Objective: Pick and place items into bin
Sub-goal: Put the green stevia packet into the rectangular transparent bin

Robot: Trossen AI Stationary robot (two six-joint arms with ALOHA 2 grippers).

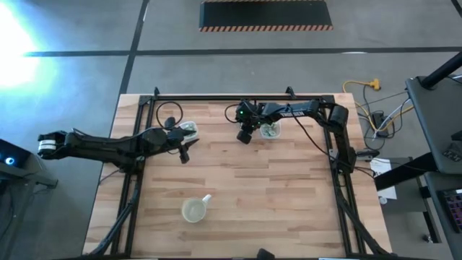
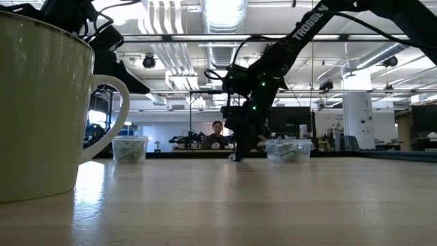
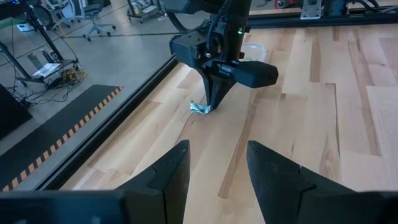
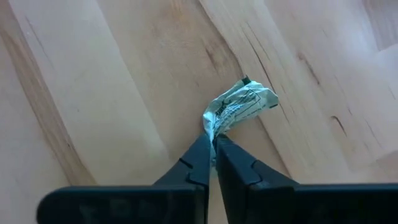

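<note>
My right gripper (image 4: 213,146) is down on the table (image 1: 274,202), fingers pinched tight on one end of a crinkled pale green and silvery piece (image 4: 239,107) that lies on the wood. In the high view that's at about twelve o'clock on the tabletop, with a clear container (image 1: 271,131) just beside it toward three o'clock. My left gripper (image 3: 216,163) hangs over toward nine o'clock, fingers spread apart, nothing between them, near a second clear container (image 1: 189,129). The yellowish cup (image 1: 194,210) sits between seven and eight o'clock.
</note>
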